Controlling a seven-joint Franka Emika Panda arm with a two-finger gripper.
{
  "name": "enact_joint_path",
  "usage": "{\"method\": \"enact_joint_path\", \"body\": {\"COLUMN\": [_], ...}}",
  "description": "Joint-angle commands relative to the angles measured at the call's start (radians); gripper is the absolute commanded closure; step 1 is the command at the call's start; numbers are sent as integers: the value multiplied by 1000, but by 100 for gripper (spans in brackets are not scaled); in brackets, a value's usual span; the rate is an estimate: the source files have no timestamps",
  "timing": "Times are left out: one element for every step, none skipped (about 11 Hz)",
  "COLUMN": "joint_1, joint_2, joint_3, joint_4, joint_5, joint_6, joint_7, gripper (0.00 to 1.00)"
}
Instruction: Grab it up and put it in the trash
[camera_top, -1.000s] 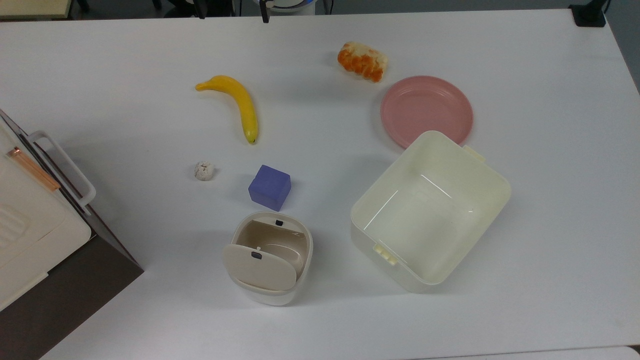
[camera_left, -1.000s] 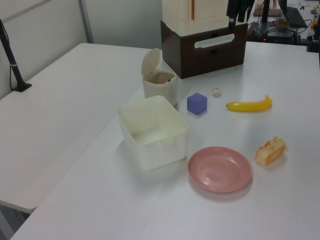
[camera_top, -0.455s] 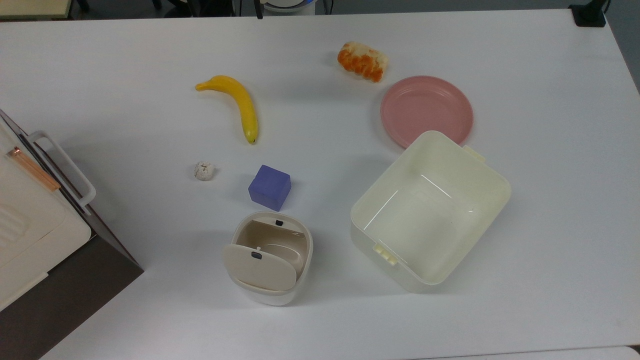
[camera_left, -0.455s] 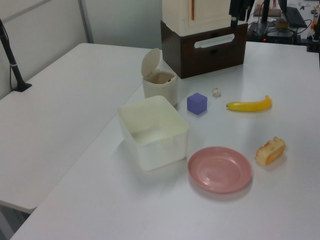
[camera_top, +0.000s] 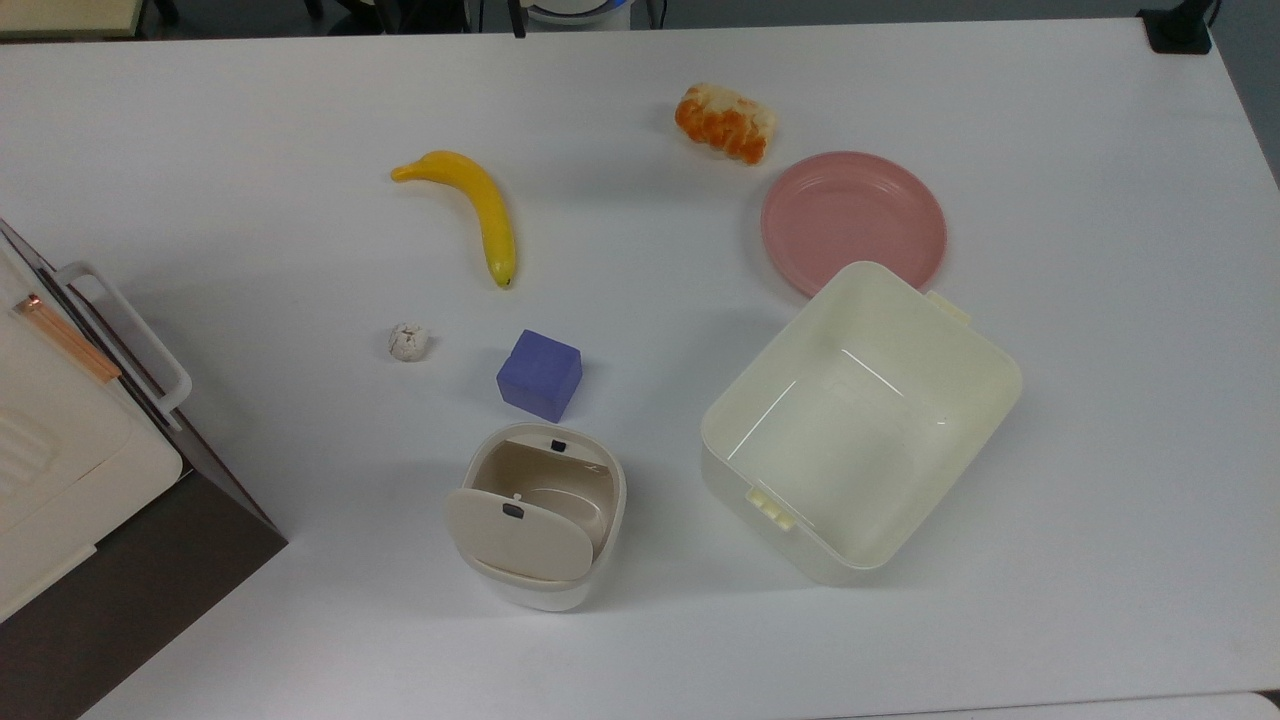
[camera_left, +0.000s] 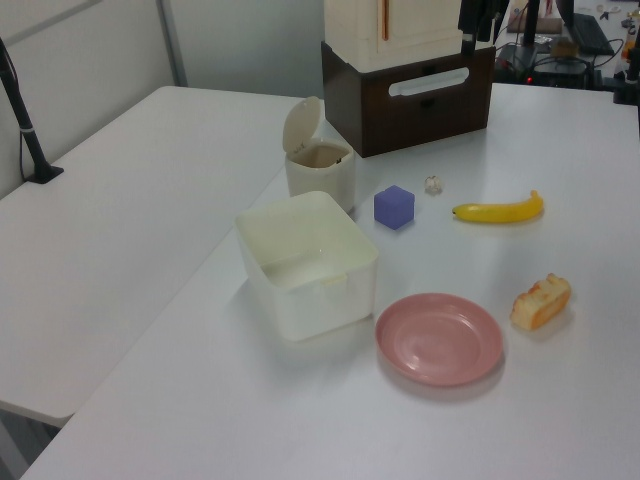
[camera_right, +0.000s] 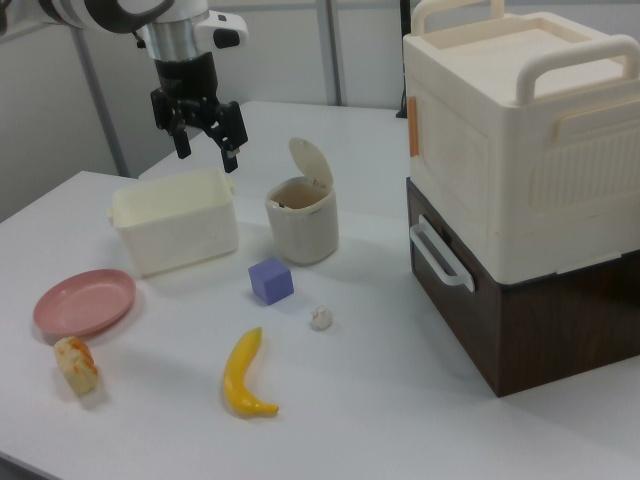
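One small off-white paper ball (camera_right: 321, 318) sits on the white table (camera_right: 400, 420), low and well apart from our gripper (camera_right: 206, 135), which hangs high with fingers spread wide and holding nothing. We see the ball's rough, wrinkled surface. Nearest stands the purple cube (camera_right: 271, 280), then the trash bin (camera_right: 302, 221), lid up. Bare tabletop rings the ball.

No legible text, labels, brand marks, numbers or signs appear on any object or surface in the three views.
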Motion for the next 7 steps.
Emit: {"method": "enact_joint_path", "body": {"joint_1": [6,6,5,3,-3,-5,-21], "joint_2": [-13,-15,-15,-16,-16,-12,-12], "joint_3": [-5,-5,-5,-5,-5,-5,-5], "joint_4": [-13,-15,-18,-33,-69,-96,-128], "joint_5": [-7,-7,-7,-6,-6,-1,14], "joint_6": [8,11,18,32,44,76,115], "joint_7": [21,21,23,37,105,191,278], "gripper": [0,0,0,0,0,0,0]}}
